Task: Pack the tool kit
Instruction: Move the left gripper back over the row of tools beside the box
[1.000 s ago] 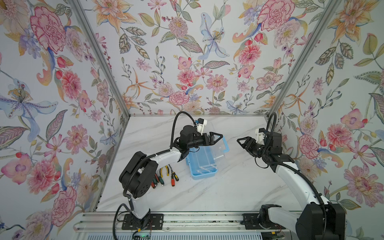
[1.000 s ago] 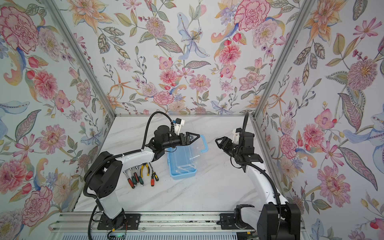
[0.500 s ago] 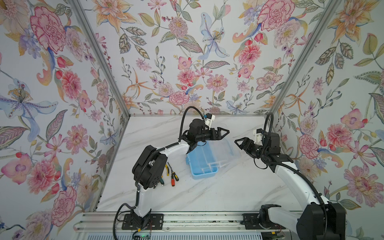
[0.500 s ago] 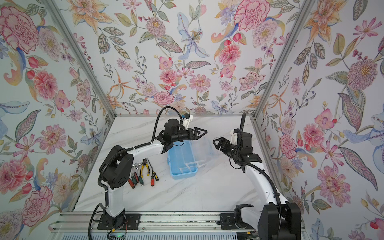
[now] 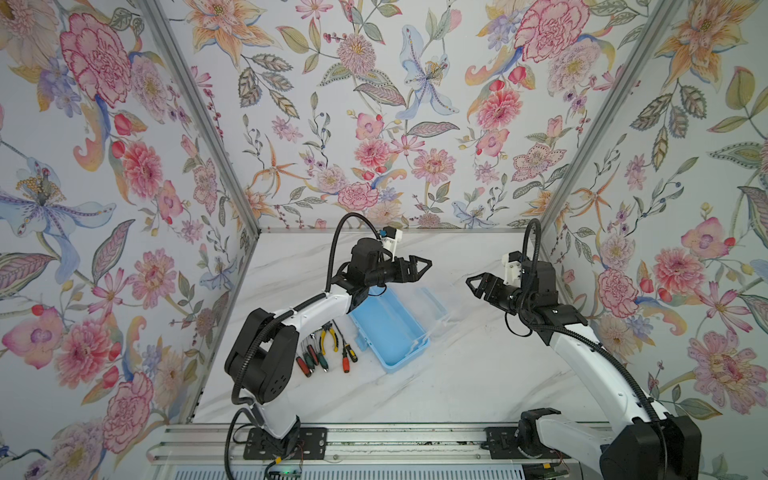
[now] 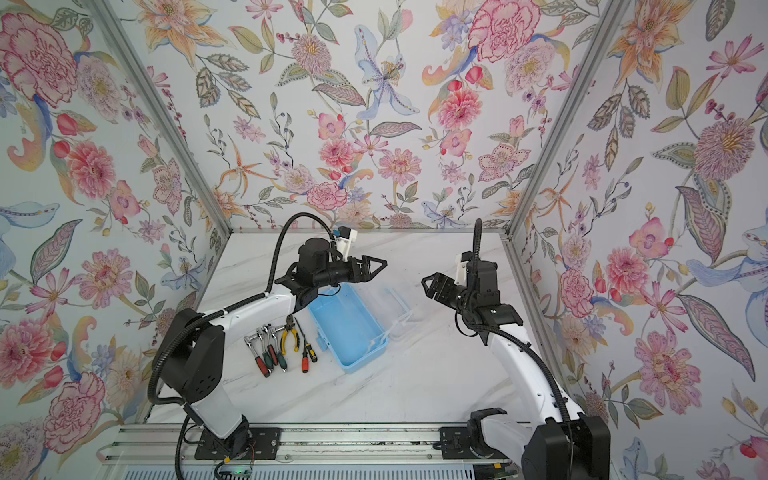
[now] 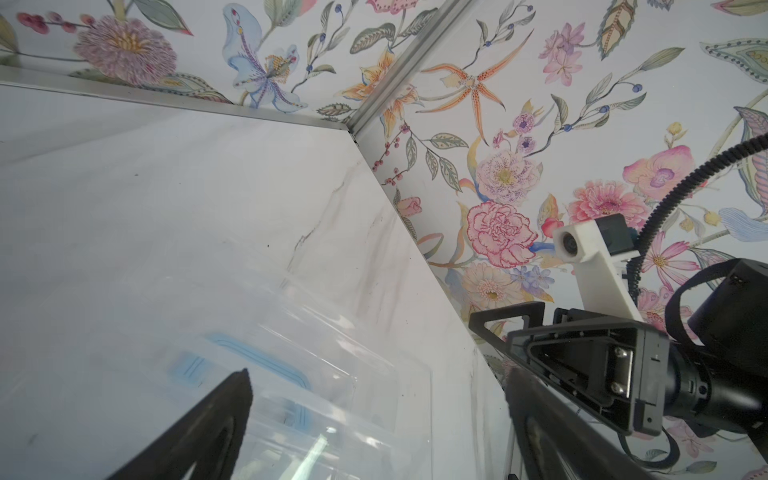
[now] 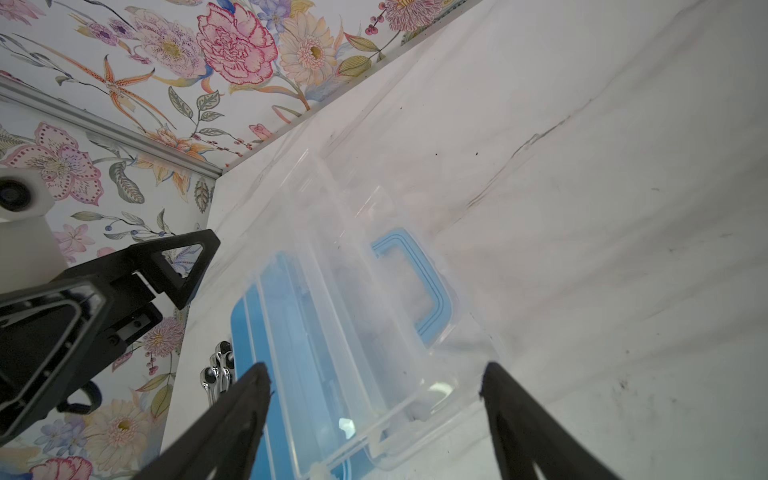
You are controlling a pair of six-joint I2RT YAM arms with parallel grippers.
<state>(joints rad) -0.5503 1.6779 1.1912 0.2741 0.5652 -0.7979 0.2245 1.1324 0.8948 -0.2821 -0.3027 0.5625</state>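
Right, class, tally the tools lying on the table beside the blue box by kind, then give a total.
Ratchets: 4
Pliers: 1
Screwdrivers: 2
Total: 7

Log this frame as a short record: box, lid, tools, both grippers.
box: light-blue rectangular plastic box, open, no tools seen inside
lid: transparent lid, folded open, lying on the table beside the box
tools: yellow-handled pliers, orange-and-black screwdrivers, chrome ratchets, on the marble table beside the box
left gripper: open, empty, above the box
right gripper: open, empty, beyond the lid
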